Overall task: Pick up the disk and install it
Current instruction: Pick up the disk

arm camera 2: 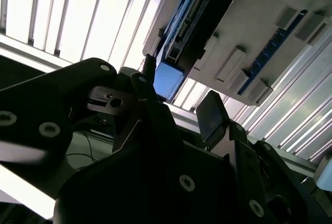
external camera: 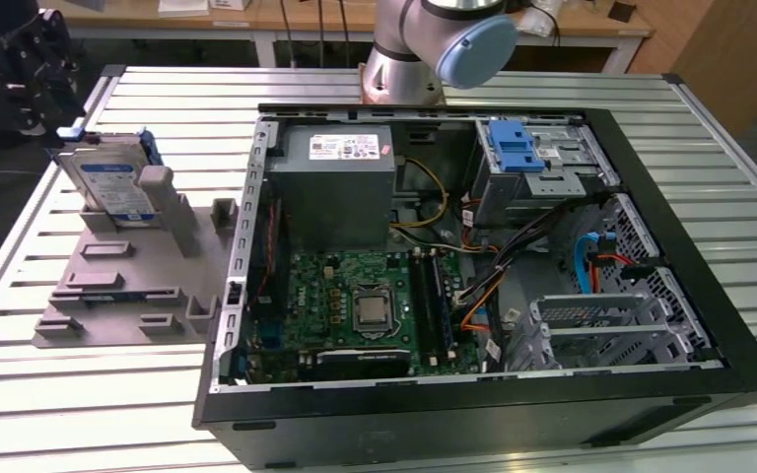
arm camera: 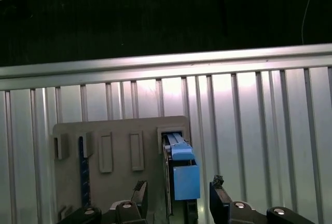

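— How does the gripper [arm camera: 179, 203] stand?

— Spread wide. In the first wrist view its two black fingers [arm camera: 139, 197] sit one on each side of the disk [arm camera: 182, 175], with a strip of daylight between each finger and the blue frame. Nothing is pinched.

— So where is the disk, exactly?

— Just ahead of the fingertips and between them. It stands on edge in a slot of the grey holder [arm camera: 116, 130], blue end toward the gripper.

— And the holder?

— It lies flat on the slatted metal table [arm camera: 249, 130], under the disk, and most of it spreads off to one finger's side.

— The computer?

— In the exterior view the open computer case [external camera: 484, 394] lies beyond the holder, well apart from the gripper. Its drive cage with the blue latch [external camera: 520, 148] is in the case's far half, farther off again.
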### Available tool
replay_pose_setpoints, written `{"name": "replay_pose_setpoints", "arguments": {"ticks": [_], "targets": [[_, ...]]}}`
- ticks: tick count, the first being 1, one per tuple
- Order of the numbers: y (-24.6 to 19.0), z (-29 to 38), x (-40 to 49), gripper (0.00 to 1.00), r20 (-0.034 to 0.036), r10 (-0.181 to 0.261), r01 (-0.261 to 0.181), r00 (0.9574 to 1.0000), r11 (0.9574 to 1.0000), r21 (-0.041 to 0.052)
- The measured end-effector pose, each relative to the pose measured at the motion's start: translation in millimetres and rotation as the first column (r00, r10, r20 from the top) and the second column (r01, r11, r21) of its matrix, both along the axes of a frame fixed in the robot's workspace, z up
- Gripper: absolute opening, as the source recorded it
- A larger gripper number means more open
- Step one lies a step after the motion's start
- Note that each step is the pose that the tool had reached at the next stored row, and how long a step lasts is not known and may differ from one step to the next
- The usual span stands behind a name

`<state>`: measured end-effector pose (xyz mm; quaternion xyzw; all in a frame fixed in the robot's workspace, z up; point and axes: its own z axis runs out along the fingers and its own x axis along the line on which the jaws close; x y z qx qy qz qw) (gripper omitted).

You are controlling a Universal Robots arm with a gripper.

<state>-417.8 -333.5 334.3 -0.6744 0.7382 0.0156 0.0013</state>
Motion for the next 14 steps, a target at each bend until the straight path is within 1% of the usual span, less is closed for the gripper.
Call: {"name": "replay_pose_setpoints", "arguments": {"ticks": [2,6,14], "targets": [[1.5,-1.5,-0.7,0.58,0.0001,0.000,0.000,1.0000,1.0000,0.0000],[1.9,-4.4,-2.8,0.58,0.0000,0.000,0.000,1.0000,1.0000,0.0000],[2.1,-16.2,-6.4,0.58,0.0001,0.000,0.000,1.0000,1.0000,0.0000]]}}
